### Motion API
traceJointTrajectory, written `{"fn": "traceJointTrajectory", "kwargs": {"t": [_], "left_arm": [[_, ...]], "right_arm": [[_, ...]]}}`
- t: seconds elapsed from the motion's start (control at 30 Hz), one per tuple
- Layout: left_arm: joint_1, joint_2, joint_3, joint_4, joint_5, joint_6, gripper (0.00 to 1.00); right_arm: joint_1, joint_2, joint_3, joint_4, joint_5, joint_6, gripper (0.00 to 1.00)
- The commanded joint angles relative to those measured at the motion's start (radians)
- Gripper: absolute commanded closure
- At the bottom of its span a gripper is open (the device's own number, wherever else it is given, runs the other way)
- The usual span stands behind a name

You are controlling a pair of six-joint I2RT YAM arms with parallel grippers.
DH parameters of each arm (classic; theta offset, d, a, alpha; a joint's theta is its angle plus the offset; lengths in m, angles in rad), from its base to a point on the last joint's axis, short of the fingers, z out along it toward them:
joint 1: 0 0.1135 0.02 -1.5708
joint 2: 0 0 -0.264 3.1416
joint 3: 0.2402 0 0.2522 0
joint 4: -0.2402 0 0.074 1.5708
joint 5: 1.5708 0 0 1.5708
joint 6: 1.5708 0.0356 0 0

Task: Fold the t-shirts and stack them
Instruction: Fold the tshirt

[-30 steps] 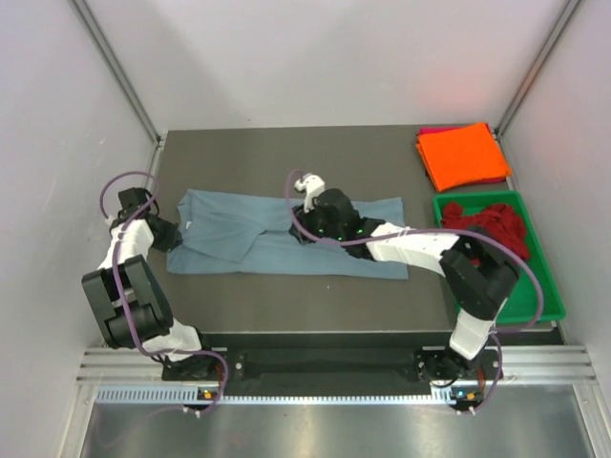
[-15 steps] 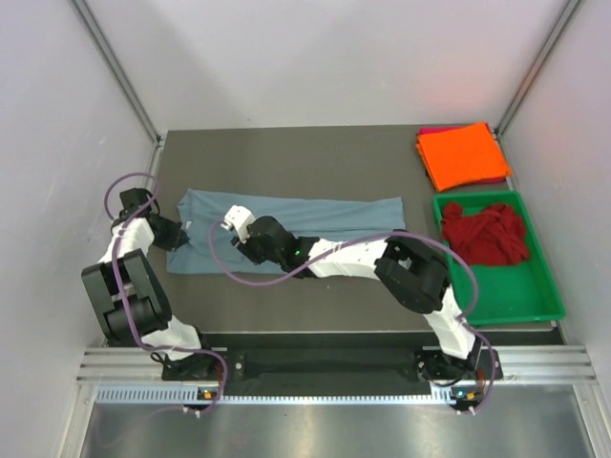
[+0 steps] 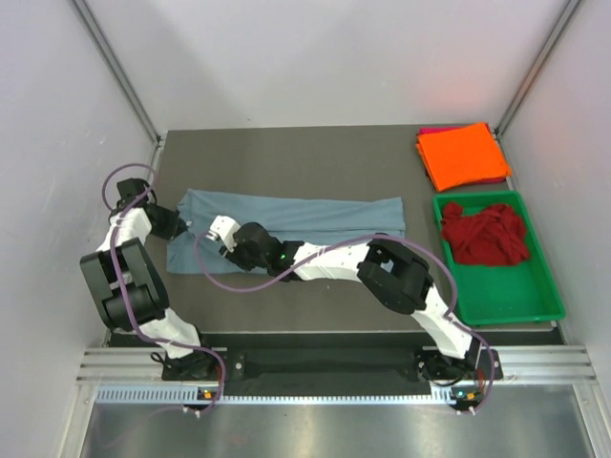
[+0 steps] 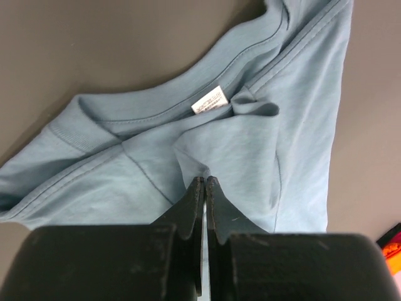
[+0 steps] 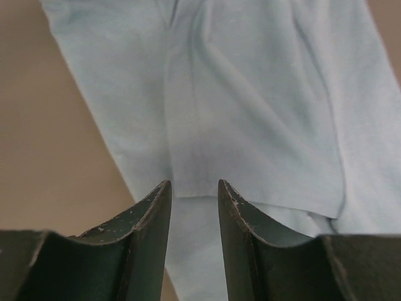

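White walls close in a dark grey bench [image 3: 315, 153]. The blue-grey t-shirt [image 3: 325, 212] lies spread across its left and middle, collar to the left. At the far right corner a folded orange t-shirt [image 3: 461, 153] sits on a magenta t-shirt [image 3: 431, 130], and nearer on that side a dark red t-shirt [image 3: 485, 232] is bunched in the green tray [image 3: 506, 303].

The cloth looks light, limp and quick to crease, so it will likely sag and drag unless it is lifted at two spread points. The collar seam and hem should give the firmest hold.

The left pincer [image 4: 200, 180] is pressed together on a small pinch of fabric just beside the collar. The right pincer [image 5: 194, 188] has its fingers apart low over the shirt's near edge, gripping nothing.

Only the left wrist view shows the pucker at the fingertips. Only the top view shows the whole stack and tray.
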Motion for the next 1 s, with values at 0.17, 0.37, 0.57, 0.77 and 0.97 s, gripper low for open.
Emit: {"fn": "traceJointTrajectory", "kwargs": {"t": [0.17,0.37,0.57,0.77,0.97], "left_arm": [[-0.003,0.027,0.042,0.040,0.016,-0.023,1.00],[-0.002,0.029,0.036,0.043,0.014,-0.028,1.00],[-0.003,0.026,0.037,0.043,0.014,-0.029,1.00],[-0.005,0.021,0.036,0.045,0.011,-0.026,1.00],[-0.003,0.026,0.033,0.051,0.013,-0.028,1.00]], "right_arm": [[0.049,0.038,0.051,0.017,-0.021,0.020,0.62],[0.049,0.083,0.088,-0.017,0.045,0.024,0.62],[0.049,0.100,0.107,-0.026,0.065,0.012,0.64],[0.049,0.103,0.111,-0.023,0.074,0.008,0.69],[0.049,0.084,0.099,-0.017,0.047,0.024,0.64]]}}
